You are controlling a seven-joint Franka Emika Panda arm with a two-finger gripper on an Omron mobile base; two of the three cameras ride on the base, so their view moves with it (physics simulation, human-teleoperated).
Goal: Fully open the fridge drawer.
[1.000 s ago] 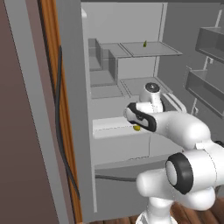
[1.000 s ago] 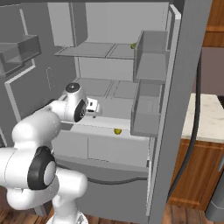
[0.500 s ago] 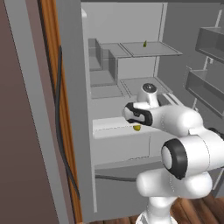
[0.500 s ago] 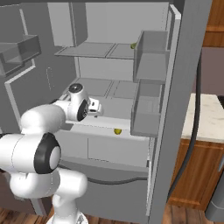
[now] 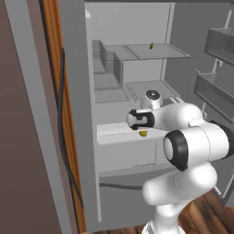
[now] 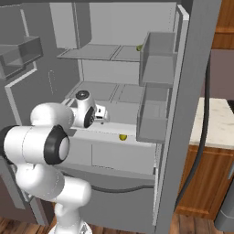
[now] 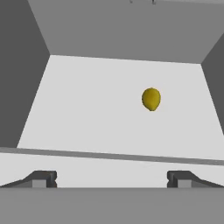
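Note:
The fridge drawer (image 5: 125, 155) is a wide pale grey bin under the lowest shelf, pulled partly out, with its lighter top lip (image 6: 109, 133) showing. A small yellow fruit (image 7: 151, 99) lies on the drawer's floor (image 7: 87, 109) and also shows near the front lip (image 5: 143, 133) (image 6: 122, 136). My gripper (image 5: 132, 119) (image 6: 104, 115) hangs just above the front lip, pointing down into the bin. In the hand view my gripper (image 7: 111, 179) has its fingertips (image 7: 41, 178) far apart over the lip, open, with nothing between them.
The open fridge door with dark grey door bins (image 6: 155, 116) stands close on the right. Another door with bins (image 5: 215, 87) is on the far side of the arm. Thin shelves (image 5: 151, 50) sit above the drawer. A dark cable (image 5: 61, 137) runs down the cabinet side.
The arm's elbow has swung up and away from the cameras, and the gripper has shifted slightly along the drawer's lip. The drawer and the fruit look unmoved.

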